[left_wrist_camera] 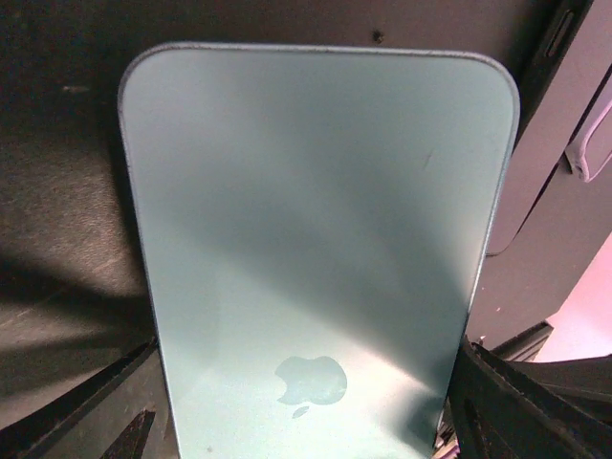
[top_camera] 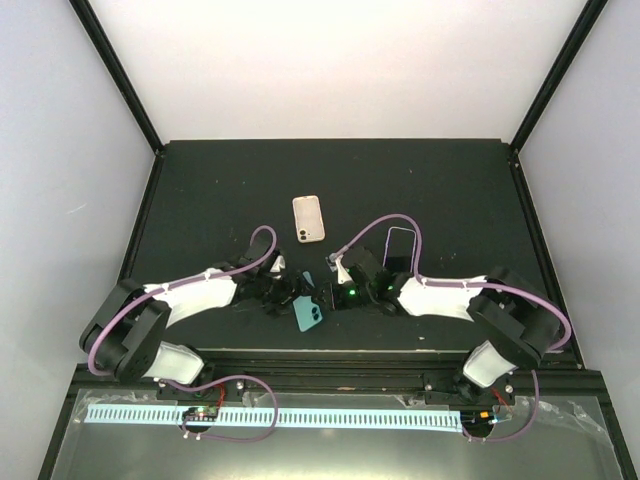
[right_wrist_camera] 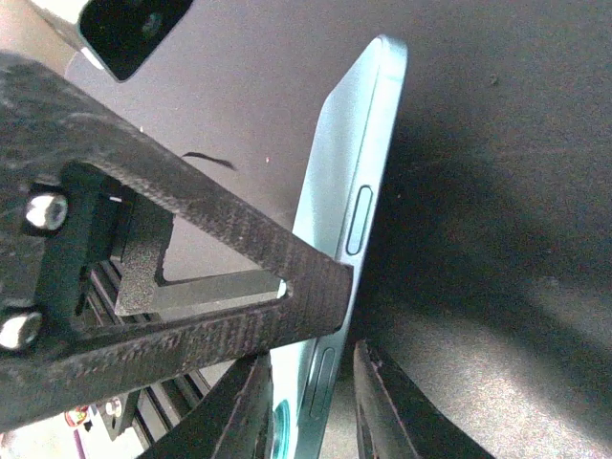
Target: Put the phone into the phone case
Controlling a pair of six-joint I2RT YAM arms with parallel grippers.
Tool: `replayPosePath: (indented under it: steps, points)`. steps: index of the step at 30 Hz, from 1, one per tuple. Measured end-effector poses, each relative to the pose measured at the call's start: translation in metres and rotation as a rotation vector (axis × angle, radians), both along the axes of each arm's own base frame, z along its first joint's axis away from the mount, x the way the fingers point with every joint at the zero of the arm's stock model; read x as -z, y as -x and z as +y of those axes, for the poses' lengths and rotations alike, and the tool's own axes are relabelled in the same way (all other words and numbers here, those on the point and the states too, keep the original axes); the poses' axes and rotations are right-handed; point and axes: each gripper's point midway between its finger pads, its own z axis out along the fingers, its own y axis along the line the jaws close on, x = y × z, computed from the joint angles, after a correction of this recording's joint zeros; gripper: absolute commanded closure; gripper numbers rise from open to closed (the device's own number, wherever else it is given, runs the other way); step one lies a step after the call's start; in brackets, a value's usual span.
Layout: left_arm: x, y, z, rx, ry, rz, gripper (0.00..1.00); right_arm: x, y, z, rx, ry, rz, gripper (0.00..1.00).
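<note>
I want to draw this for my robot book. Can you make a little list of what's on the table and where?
phone: teal, back showing, between both grippers
left gripper: shut on the phone's sides
right gripper: fingers either side of the phone's edge; grip unclear
pink case: flat, farther back, untouched
clear case: beside the right arm
table: black

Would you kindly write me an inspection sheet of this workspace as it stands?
Surface: black table, matte, lightly speckled.
Job's things: teal phone held in the left claw, back face up; pink case and clear case lie flat beyond it, apart.
Clutter: nothing seen.
Grippers: left claw shut on the phone, right claw closing on its edge.
Cables: purple cables loop along each arm.
Surroundings: white walls.
</note>
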Motion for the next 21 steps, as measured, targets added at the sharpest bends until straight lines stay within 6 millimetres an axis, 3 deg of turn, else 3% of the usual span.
replayPosePath:
  steps: [3, 8, 12, 18, 21]
  points:
    - [-0.001, -0.001, -0.002, -0.003, 0.008, -0.002, 0.4, 0.003, 0.0, 0.001, 0.003, 0.001, 0.01, 0.77]
    - [-0.001, -0.002, -0.003, -0.008, 0.014, -0.002, 0.39, 0.006, 0.0, 0.002, 0.006, -0.003, 0.023, 0.9]
    - [-0.001, -0.003, -0.003, -0.009, 0.012, -0.005, 0.25, 0.009, -0.001, 0.001, 0.028, -0.005, 0.047, 0.99]
    - [-0.003, -0.003, -0.002, 0.012, 0.007, -0.029, 0.11, 0.008, 0.0, 0.002, 0.034, -0.031, 0.053, 0.99]
    - [-0.009, -0.007, -0.001, 0.032, -0.016, -0.067, 0.08, 0.012, 0.002, -0.001, 0.034, -0.025, 0.058, 0.99]
